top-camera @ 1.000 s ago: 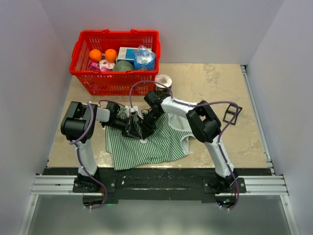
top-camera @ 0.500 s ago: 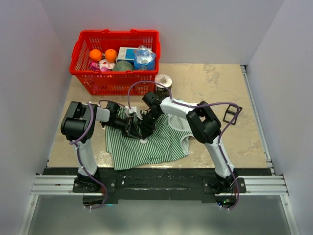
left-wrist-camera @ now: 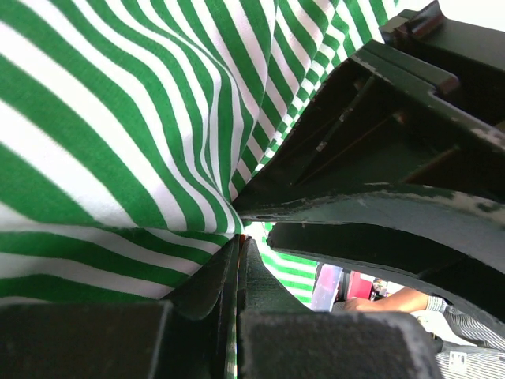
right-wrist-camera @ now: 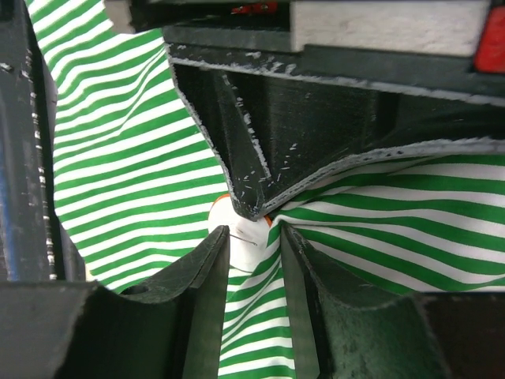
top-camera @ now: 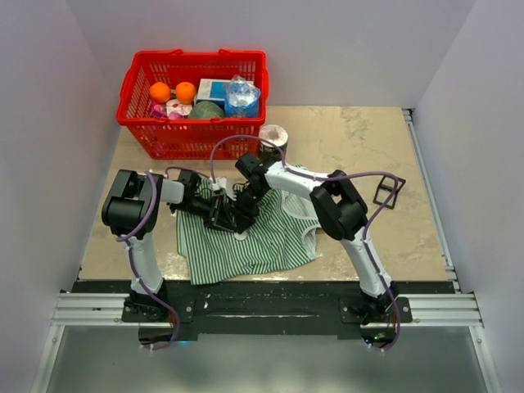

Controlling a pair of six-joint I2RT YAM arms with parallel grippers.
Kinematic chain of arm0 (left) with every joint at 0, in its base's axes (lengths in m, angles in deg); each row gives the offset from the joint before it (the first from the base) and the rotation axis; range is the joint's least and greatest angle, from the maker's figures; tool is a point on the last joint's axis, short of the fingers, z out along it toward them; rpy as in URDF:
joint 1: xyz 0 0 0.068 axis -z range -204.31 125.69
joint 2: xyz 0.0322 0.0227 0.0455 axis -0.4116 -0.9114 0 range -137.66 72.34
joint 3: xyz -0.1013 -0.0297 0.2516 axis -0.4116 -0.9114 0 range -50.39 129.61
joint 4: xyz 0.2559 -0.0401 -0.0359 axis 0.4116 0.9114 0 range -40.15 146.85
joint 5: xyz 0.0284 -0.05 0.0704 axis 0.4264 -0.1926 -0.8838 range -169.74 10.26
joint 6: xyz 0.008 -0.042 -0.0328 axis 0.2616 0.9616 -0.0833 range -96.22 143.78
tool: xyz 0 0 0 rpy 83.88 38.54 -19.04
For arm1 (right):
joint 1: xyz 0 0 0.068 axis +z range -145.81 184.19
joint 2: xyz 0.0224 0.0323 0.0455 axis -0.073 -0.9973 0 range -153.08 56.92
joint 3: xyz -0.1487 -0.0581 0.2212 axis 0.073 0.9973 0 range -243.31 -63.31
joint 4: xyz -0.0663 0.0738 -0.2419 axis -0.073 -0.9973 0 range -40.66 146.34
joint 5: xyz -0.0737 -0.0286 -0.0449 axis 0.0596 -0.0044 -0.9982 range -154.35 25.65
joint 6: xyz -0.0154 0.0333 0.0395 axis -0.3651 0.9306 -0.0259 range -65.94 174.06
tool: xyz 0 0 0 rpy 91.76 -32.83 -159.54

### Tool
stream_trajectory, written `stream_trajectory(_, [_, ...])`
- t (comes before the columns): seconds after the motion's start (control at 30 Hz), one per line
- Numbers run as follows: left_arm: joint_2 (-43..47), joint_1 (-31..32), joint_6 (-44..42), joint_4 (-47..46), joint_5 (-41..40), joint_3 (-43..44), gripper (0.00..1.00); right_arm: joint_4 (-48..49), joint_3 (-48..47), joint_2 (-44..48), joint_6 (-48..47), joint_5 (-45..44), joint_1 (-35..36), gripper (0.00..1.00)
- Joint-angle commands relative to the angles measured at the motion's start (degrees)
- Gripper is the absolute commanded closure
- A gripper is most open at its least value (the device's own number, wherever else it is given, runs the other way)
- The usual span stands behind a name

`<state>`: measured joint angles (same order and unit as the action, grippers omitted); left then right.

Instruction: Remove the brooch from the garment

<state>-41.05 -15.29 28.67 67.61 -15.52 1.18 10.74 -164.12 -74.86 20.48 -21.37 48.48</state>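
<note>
The green-and-white striped garment [top-camera: 262, 241] lies on the table in front of both arms. My left gripper [top-camera: 223, 214] is shut on a pinched fold of the garment [left-wrist-camera: 118, 118], its jaws pressed together [left-wrist-camera: 237, 241]. In the right wrist view, its black fingers [right-wrist-camera: 245, 142] hold the cloth [right-wrist-camera: 134, 158] right above the brooch [right-wrist-camera: 237, 223], a small white disc with an orange rim. My right gripper [right-wrist-camera: 251, 233] is open, one fingertip on each side of the brooch, and close against the left gripper [top-camera: 246, 211].
A red basket [top-camera: 164, 135] with oranges and packets stands at the back left. A white tape roll [top-camera: 273, 135] sits just behind the grippers. A small black square frame [top-camera: 387, 192] lies at the right. The tan table [top-camera: 352, 139] has walls on both sides.
My right gripper has stayed where it was, close to the left gripper over the garment. The left gripper keeps its hold on the cloth.
</note>
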Motion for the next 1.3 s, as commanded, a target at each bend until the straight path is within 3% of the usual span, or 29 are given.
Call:
stream_trajectory(0.0, [0.7, -0.7, -1.7, -1.9, -1.1, 2.5, 1.0, -11.3, 0.4, -10.0, 1.8, -4.2, 0.8, 0.61])
stream_trajectory(0.5, [0.4, -0.7, -0.9, -2.4, -0.5, 3.0, 1.0, -9.9, 3.7, -9.2, -0.3, -8.4, 1.1, 0.62])
stream_trajectory(0.8, [2.6, -0.7, -2.2, -2.0, -0.9, 1.6, 1.0, -10.3, 2.4, -11.7, 4.4, -3.4, 0.3, 0.58])
stream_trajectory(1.27, [6.1, -0.7, -4.4, -1.2, 2.8, -0.3, 1.0, -9.6, 1.1, -10.9, 5.2, -3.9, -0.8, 0.54])
